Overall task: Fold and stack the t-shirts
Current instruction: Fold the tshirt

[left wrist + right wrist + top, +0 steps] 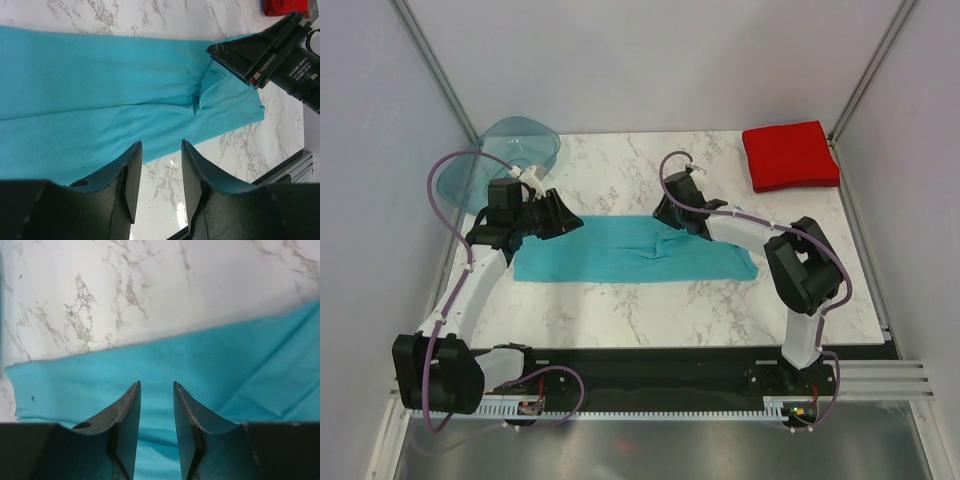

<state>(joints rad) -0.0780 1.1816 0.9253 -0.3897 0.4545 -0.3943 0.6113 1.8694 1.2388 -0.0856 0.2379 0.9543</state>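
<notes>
- Left claw (161,145): parted, empty, over the turquoise t-shirt's (100,95) left end.
- Right claw (156,385): parted, empty, above the shirt's middle.
- Red t-shirt (790,155): folded, well apart.

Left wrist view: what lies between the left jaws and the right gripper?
Only the turquoise t-shirt, spread on the marble table, puckered beside the right gripper. The left wrist view shows it.

Two t-shirts are on the tabletop (720,310): one turquoise t-shirt (620,258) spread across the middle, and one red t-shirt (790,155) folded at the far right corner. One translucent teal tray (510,150) overhangs the far left corner. Two arms, one hand each: left hand (576,221), right hand (661,217).
</notes>
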